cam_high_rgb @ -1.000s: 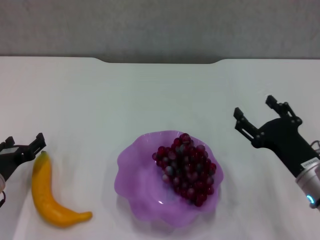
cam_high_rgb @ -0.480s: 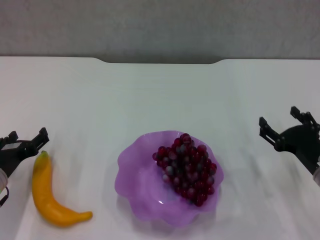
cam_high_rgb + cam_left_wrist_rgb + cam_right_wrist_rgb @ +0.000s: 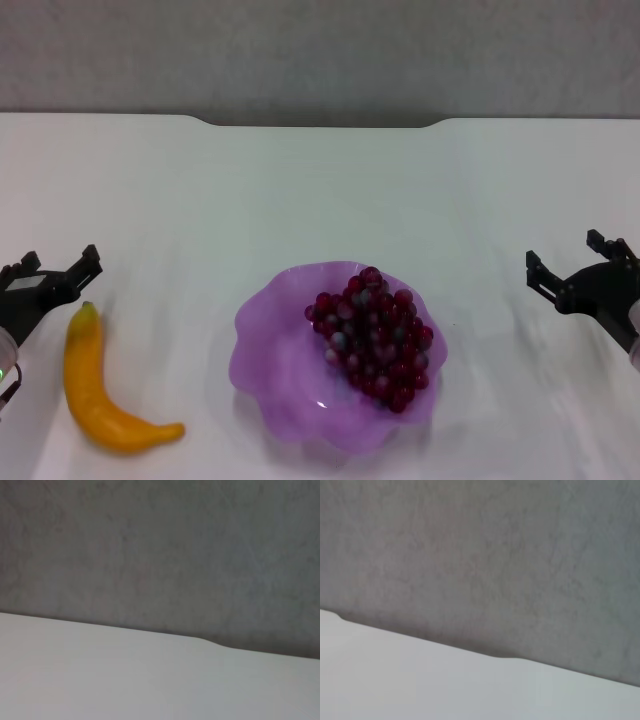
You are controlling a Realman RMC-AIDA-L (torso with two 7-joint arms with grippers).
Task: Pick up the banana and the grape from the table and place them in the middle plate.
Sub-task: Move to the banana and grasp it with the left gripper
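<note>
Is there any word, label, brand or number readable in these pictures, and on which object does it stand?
None: no readable text shows in any view. The banana, the grape, the middle plate, the table, the left gripper and the right gripper all carry no legible marking.

Over the last second the right gripper (image 3: 575, 263), fingers spread, has pulled away from beside the middle plate (image 3: 275, 350) to the right edge of the frame. The left gripper (image 3: 58, 262), fingers apart, has edged slightly upward at the left edge.
</note>
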